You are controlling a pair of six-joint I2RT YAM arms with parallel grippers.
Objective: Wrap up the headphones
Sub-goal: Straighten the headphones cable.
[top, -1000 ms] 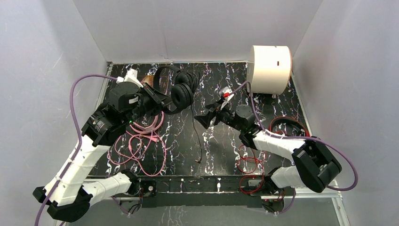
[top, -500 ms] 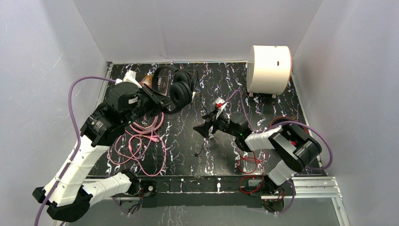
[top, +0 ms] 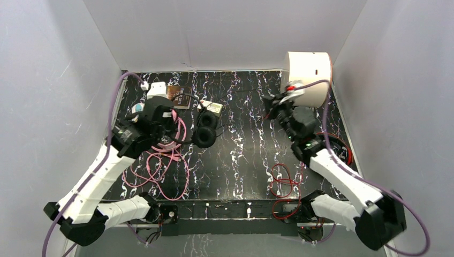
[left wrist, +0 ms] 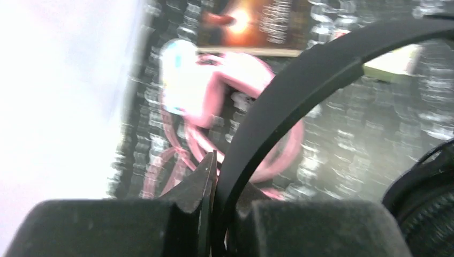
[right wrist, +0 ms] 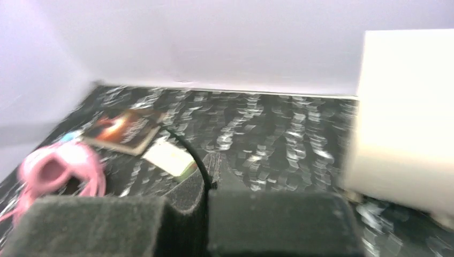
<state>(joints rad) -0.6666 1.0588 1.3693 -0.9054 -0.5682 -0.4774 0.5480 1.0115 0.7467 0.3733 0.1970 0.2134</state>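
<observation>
The left hand [left wrist: 213,208] is clamped on the band of the black headphones [top: 204,137], close to the left wall and over the pink headphones [top: 170,141] and their tangled pink cable [top: 158,170]. Bare tabletop [top: 241,155] spans the middle. The right hand [top: 269,108] is closed on the thin black cable [right wrist: 190,150], just beside the white drum [top: 306,75] at the back edge. The red headphones [top: 342,147] lie by the right edge.

The left arm [top: 98,179] and right arm [top: 342,179] have white shells with black joints. A purple cable [top: 113,104] loops along each. The pincer pads [left wrist: 321,227] are black foam.
</observation>
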